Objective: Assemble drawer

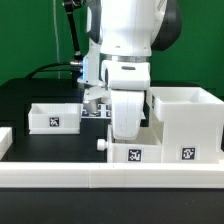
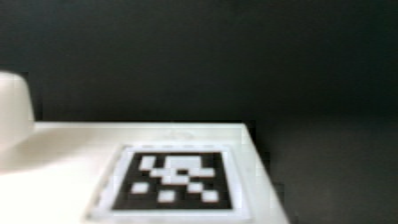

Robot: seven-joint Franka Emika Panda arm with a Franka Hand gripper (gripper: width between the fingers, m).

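Observation:
In the exterior view a large white open box [image 1: 186,118] with marker tags on its front stands at the exterior view's right. A lower white part [image 1: 134,154] with a tag and a small round knob [image 1: 102,145] sits against its left side. A smaller white open box [image 1: 54,116] stands at the exterior view's left. My gripper's hand [image 1: 126,112] hangs low over the lower part; its fingers are hidden. The wrist view shows a flat white panel [image 2: 71,165] with a black-and-white tag [image 2: 173,178] close below, and a rounded white shape [image 2: 15,108] beside it. No fingers show there.
A long white rail [image 1: 110,182] runs across the front of the black table [image 1: 30,95]. Tags of the marker board [image 1: 97,111] show behind my arm. A white piece [image 1: 4,138] lies at the exterior view's far left. Green wall behind.

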